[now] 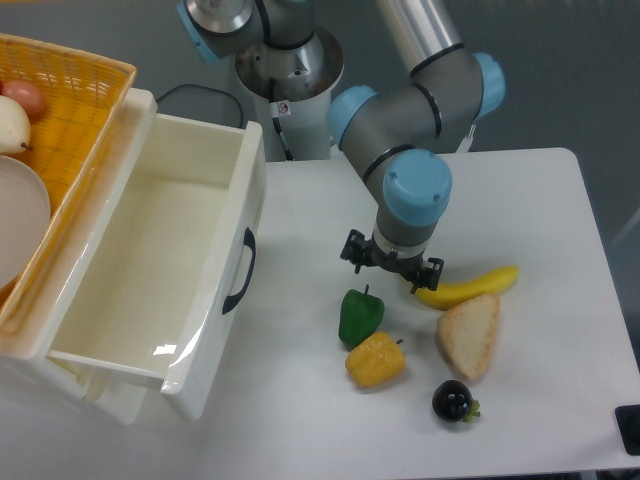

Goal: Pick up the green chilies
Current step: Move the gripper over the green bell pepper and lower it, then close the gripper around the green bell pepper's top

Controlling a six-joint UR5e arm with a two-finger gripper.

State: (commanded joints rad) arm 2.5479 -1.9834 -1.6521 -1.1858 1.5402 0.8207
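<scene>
Camera view: pincer spread wide above green chilies, fingertips indistinct

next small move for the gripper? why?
Probably a short shift toward the near-left, then descend. The gripper hangs open, just behind and right of the green chilies, not yet over them. The yellow pepper sits tight against their near side, so centre carefully first.

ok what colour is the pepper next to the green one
Yellow, the pepper touching the green chilies; the fixed camera shows it clearly.
</scene>
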